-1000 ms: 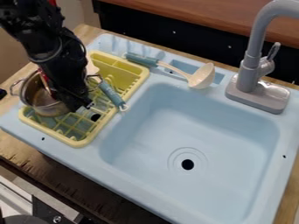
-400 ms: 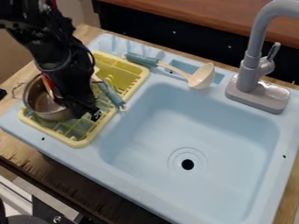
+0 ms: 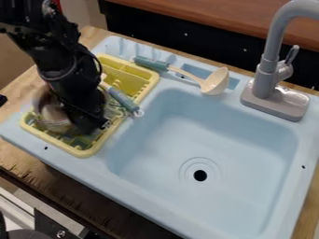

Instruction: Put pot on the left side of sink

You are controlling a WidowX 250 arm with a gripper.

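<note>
Left of the blue sink's [image 3: 205,130] basin, the yellow rack [image 3: 80,152] has the metal pot [image 3: 53,114] in or just above it, the gripper [image 3: 93,126] beside it, its hold unclear. Placing seems in hand; next, settle the pot level, then release.

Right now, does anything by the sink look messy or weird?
A little. The ladle lies slantwise behind the basin, its scoop partly over a small recess, and a blue-handled tool pokes past the rim of the yellow rack. I see no spill or damage.
</note>
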